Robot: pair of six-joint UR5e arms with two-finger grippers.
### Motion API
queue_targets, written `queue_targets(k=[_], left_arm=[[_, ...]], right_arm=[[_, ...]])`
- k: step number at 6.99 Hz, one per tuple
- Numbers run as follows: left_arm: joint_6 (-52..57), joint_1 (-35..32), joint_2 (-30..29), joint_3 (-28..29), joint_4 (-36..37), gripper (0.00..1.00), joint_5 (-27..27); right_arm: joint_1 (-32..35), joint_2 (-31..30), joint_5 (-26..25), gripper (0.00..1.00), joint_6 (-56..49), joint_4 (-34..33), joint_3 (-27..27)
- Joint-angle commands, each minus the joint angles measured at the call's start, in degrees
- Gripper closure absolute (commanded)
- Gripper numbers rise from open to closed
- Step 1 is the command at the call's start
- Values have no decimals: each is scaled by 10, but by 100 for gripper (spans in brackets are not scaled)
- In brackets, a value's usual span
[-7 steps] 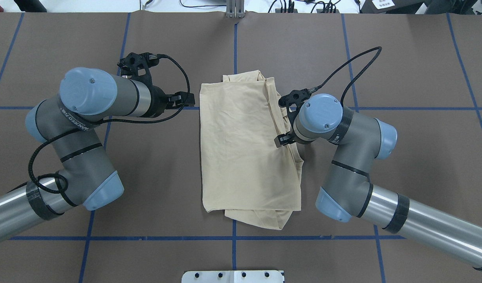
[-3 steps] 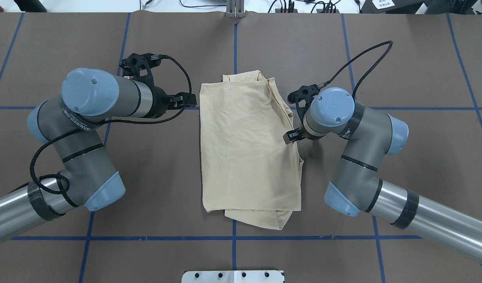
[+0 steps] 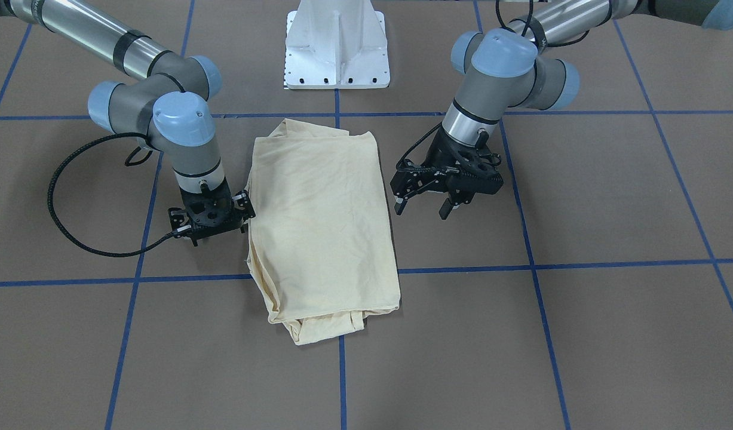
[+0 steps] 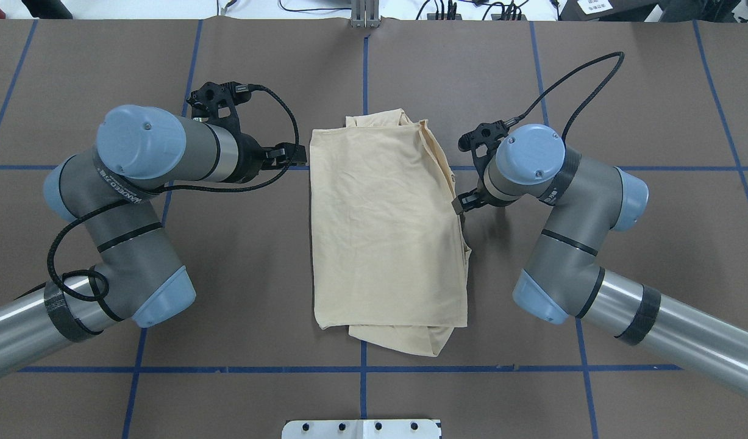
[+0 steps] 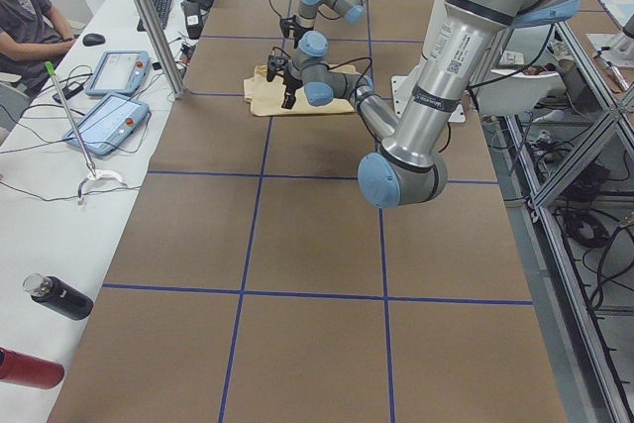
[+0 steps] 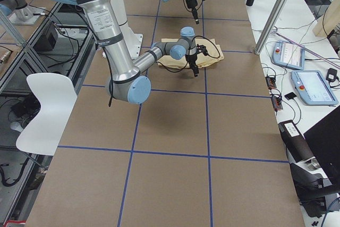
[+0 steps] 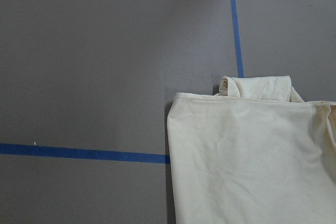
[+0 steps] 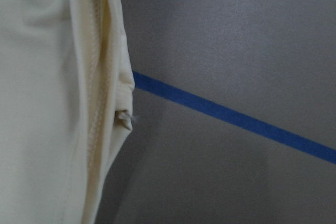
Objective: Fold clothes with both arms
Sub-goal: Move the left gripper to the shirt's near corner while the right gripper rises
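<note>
The clothes are one pale cream shirt [image 3: 321,209] [image 4: 386,238], folded into a long rectangle at the table's middle, plain side up, print hidden. A bunched fold pokes out at its near end. My left gripper [image 3: 423,206] [image 4: 291,155] hovers open just off the shirt's left edge, holding nothing. My right gripper [image 3: 211,222] points down at the opposite edge, fingers spread and empty. The left wrist view shows the shirt's corner [image 7: 252,156]. In the right wrist view I see the shirt's seam edge [image 8: 52,103] and a small white label [image 8: 125,120].
Blue tape lines grid the brown table. The white pedestal base [image 3: 337,45] [image 4: 361,428] stands at the robot's side. A person [image 5: 25,17] sits at a side bench with tablets [image 5: 104,121] and bottles [image 5: 59,296]. A white chair [image 6: 45,104] stands off the table.
My right arm has drawn back to the right, off the shirt's edge, which is still bunched. The left arm has barely moved.
</note>
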Motion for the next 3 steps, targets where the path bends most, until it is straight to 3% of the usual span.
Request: queue_targets(k=[1, 3], left_arm=[[0, -1, 1, -7, -2, 0, 2], [-1, 0, 0, -21, -3, 0, 8]], right_arm=[[21, 35, 1, 0, -1, 2, -2], [39, 76, 1, 0, 0, 3, -41]])
